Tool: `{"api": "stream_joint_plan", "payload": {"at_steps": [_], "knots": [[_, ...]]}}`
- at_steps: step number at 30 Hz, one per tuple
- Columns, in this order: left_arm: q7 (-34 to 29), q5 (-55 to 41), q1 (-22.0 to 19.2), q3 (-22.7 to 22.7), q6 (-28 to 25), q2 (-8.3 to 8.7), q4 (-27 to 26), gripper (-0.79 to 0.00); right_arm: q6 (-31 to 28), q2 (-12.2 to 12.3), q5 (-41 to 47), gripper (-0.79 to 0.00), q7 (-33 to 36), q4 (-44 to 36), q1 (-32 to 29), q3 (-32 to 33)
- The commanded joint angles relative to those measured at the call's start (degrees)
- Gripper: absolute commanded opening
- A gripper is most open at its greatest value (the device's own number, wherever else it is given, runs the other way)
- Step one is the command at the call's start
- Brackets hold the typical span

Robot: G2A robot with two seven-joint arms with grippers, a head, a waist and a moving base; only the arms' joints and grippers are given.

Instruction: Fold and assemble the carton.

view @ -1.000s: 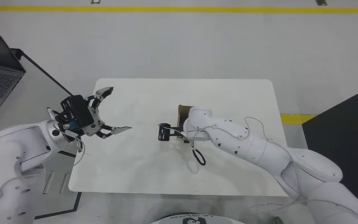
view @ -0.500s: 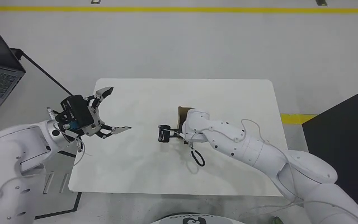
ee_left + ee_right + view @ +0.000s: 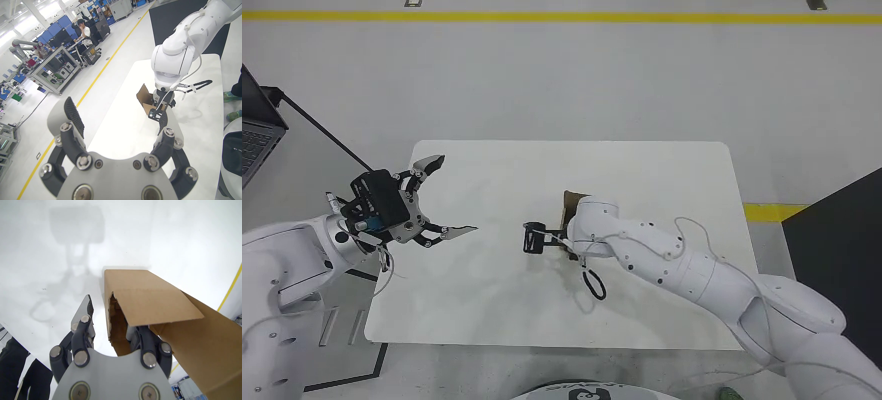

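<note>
White table (image 3: pixel 662 170), grey laptop (image 3: pixel 254 140), black cable (image 3: pixel 322 130), yellow floor line (image 3: pixel 562 17)

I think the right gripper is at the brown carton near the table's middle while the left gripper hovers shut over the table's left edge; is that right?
Not quite: the left gripper is open, not shut, its jaws spread wide in the left wrist view. Otherwise yes: the right gripper is at the brown carton near the table's middle.

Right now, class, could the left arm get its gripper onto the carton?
Probably not cleanly: bare table lies between the open left gripper and the carton, but the right gripper straddles its wall from above.
</note>
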Motion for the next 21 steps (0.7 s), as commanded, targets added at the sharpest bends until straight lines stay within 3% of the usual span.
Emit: {"api": "stream_joint_plan", "payload": {"at_steps": [1, 9, 16, 21], "knots": [[0.0, 0.0, 0.0, 0.0, 0.0, 0.0, 0.0, 0.0, 0.45, 0.75, -0.28, -0.351, 0.37, -2.1, -0.88, 1.35], [0.0, 0.0, 0.0, 0.0, 0.0, 0.0, 0.0, 0.0, 0.49, 5.11, -1.57, -0.188, 0.53, -11.78, -6.99, 9.37], [0.0, 0.0, 0.0, 0.0, 0.0, 0.0, 0.0, 0.0, -0.39, 9.44, -2.35, -0.018, -3.1, -21.33, -16.22, 19.1], [0.0, 0.0, 0.0, 0.0, 0.0, 0.0, 0.0, 0.0, -2.3, 12.32, -0.18, 0.0, -8.64, -27.2, -24.54, 27.82]]}}
